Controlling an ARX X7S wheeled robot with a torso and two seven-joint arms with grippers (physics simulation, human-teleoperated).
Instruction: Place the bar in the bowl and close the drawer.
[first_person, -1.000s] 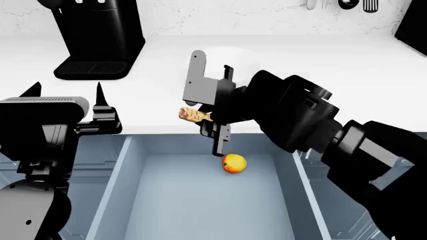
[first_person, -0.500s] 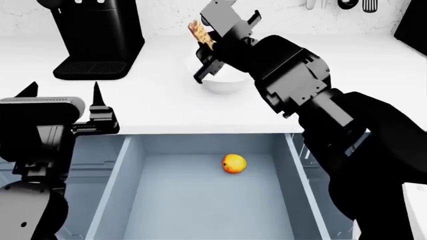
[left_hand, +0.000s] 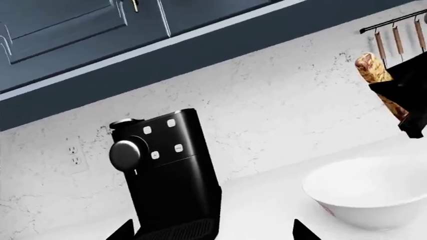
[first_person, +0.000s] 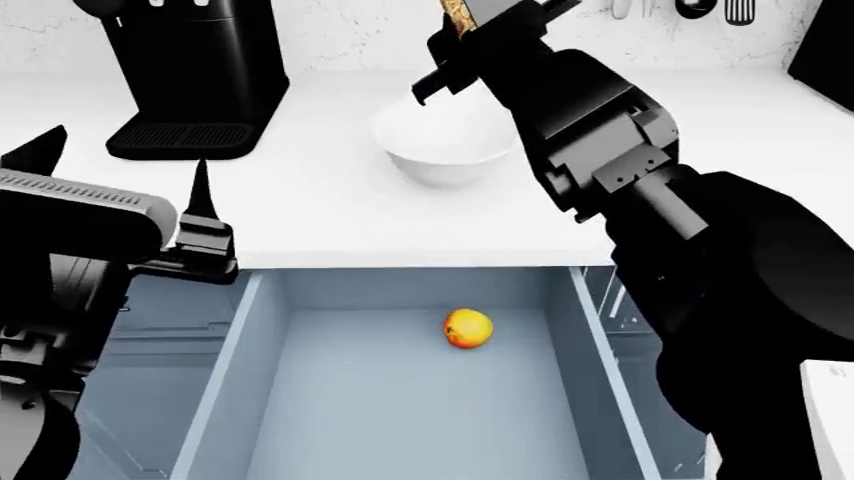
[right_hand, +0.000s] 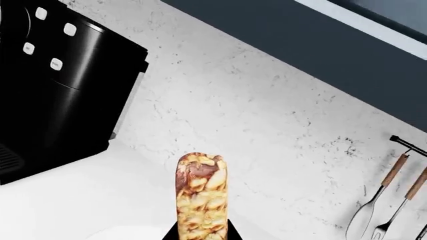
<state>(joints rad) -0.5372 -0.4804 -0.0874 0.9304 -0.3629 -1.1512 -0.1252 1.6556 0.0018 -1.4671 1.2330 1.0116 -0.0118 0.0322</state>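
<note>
Drawer of pale blue-grey is standing wide open nearest the camera, a round yellow-orange fruit lying on its floor. To the left of the drawer, the left gripper is hovering over the white counter edge with its fingers spread apart and gripping nothing. Farther back, the white bowl is sitting on the counter beside the black coffee machine. Above the bowl, the right gripper is holding the bar clamped between its fingers, raised high before the marbled backsplash, where utensils are hanging.
</note>
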